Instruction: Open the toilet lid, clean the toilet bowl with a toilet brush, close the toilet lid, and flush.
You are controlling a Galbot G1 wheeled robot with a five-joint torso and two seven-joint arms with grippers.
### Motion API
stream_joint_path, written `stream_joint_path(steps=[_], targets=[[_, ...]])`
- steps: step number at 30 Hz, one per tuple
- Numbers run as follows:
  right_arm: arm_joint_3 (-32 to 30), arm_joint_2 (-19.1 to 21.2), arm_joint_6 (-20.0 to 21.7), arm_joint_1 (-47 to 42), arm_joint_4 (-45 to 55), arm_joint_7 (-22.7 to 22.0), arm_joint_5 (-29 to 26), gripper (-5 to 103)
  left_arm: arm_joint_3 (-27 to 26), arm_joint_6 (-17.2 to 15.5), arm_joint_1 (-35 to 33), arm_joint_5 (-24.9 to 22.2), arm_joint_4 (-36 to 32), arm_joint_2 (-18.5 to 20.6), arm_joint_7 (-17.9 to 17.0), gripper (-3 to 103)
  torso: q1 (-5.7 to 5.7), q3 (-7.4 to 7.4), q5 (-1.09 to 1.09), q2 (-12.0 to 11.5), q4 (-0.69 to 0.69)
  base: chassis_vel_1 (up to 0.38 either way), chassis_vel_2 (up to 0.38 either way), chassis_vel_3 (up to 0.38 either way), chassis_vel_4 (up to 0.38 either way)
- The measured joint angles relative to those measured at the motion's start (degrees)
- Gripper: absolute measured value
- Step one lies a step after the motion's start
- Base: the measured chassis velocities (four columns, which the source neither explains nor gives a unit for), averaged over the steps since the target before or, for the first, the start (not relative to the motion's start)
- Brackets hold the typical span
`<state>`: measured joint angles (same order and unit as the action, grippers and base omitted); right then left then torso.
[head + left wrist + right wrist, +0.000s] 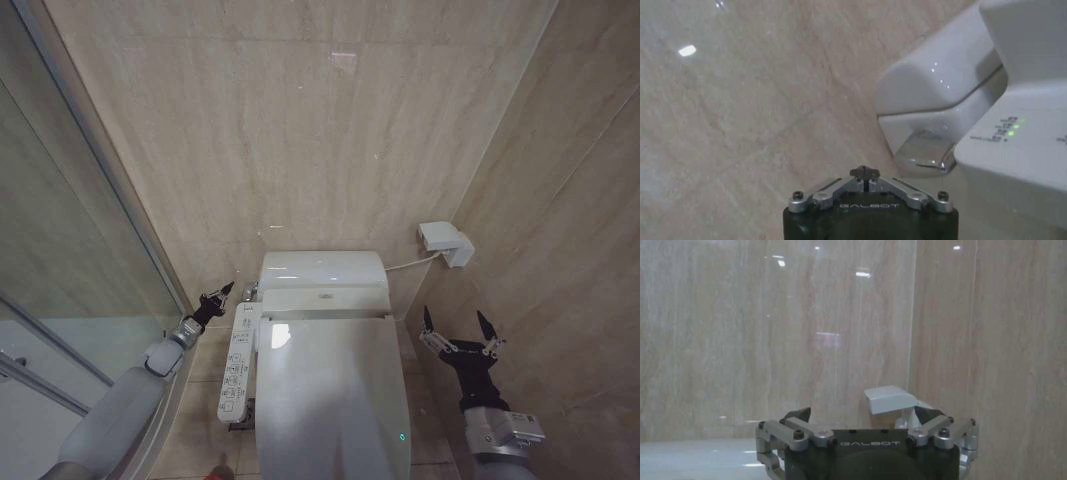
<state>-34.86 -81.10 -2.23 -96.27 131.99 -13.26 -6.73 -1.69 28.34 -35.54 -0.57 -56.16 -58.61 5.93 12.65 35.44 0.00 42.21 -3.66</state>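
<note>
The toilet lid lies shut, glossy white, over the toilet bowl, which is hidden beneath it. Behind it stands the white tank. My left gripper is shut, its tip just left of the tank's corner. In the left wrist view this gripper points at the wall, with the chrome flush lever on the tank's side a short gap to the right. My right gripper hangs open to the right of the toilet, holding nothing. The toilet brush is out of view.
A white control panel runs along the toilet's left side. A glass shower screen closes off the left. A white wall box with a hose sits right of the tank, also ahead of the right gripper. Tiled walls stand close.
</note>
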Motion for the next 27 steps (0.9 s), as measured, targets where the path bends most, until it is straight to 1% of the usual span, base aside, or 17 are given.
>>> stream_joint_path(steps=[6,12,20,27], targets=[[0.0,0.0,0.0,0.0,0.0,0.0,0.0,100,0.4,0.0,-0.2,0.5,-1.0,-0.9,0.1,0,0.00,0.00,0.00,0.0,-0.01,0.000,0.000,0.000,0.000],[0.0,0.0,0.0,0.0,0.0,0.0,0.0,100,1.1,0.2,-0.8,1.4,-1.5,-0.7,0.3,0,0.00,0.00,0.00,0.0,0.00,0.000,0.000,0.000,0.000],[0.0,0.0,0.0,0.0,0.0,0.0,0.0,100,1.9,1.2,-0.8,1.9,-0.8,0.0,0.7,0,0.00,0.00,0.00,0.0,0.01,0.000,0.000,0.000,0.000],[0.0,0.0,0.0,0.0,0.0,0.0,0.0,100,2.0,1.9,-0.5,2.3,0.2,-0.3,0.9,0,0.00,0.00,0.01,0.0,0.02,0.000,0.000,0.000,0.000]])
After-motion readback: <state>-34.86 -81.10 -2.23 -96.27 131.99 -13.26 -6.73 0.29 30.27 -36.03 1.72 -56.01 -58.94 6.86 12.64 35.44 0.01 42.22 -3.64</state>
